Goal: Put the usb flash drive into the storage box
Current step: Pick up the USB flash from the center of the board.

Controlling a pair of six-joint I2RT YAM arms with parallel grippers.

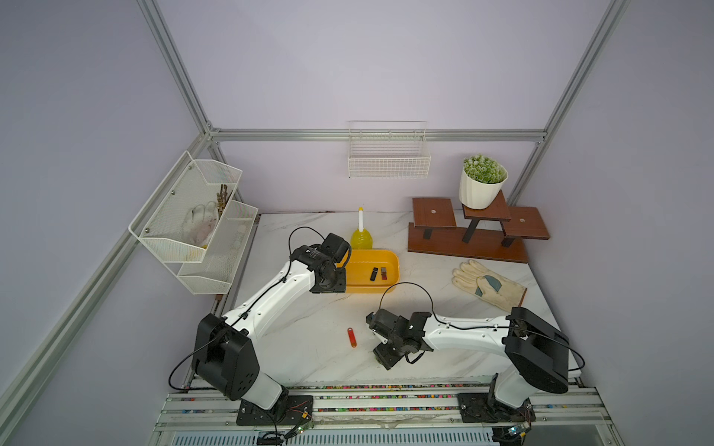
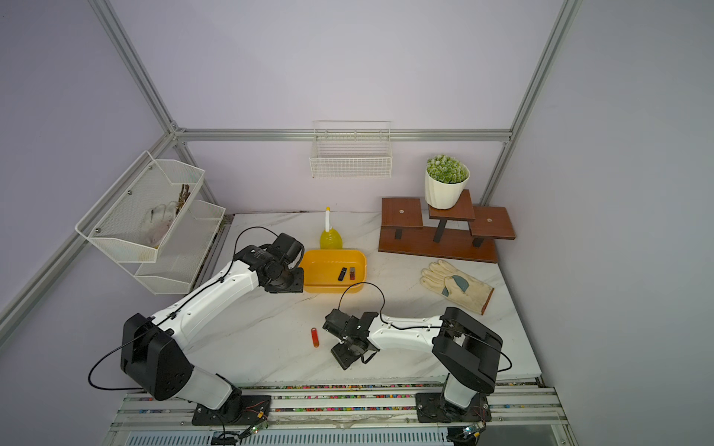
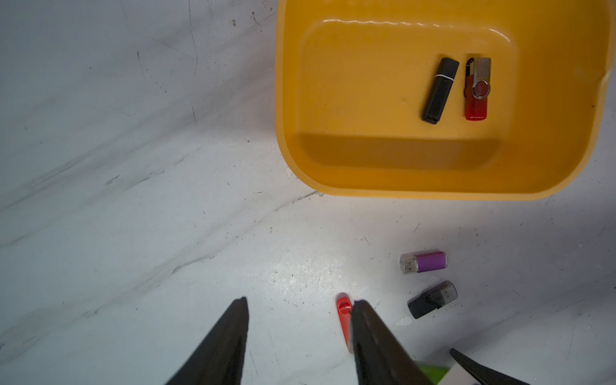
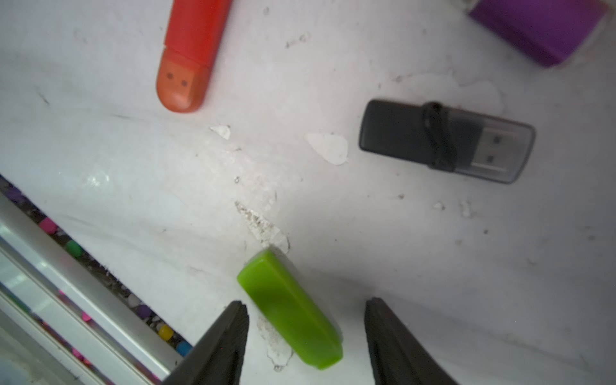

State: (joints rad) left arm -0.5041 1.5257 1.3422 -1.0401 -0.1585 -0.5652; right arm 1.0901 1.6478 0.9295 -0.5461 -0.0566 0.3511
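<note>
Three neighbours near green drive [image 4: 290, 313]: orange drive [image 4: 190, 50], grey drive [image 4: 400, 133], purple drive [image 4: 540, 30].

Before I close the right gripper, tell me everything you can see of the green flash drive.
The green flash drive is a glossy lime plastic block with squared edges; no connector shows. It lies flat on the white marble table, angled across the gap between the fingers of the open right gripper, nearer one finger, not gripped. Beside it the tabletop shows chipped spots.
</note>
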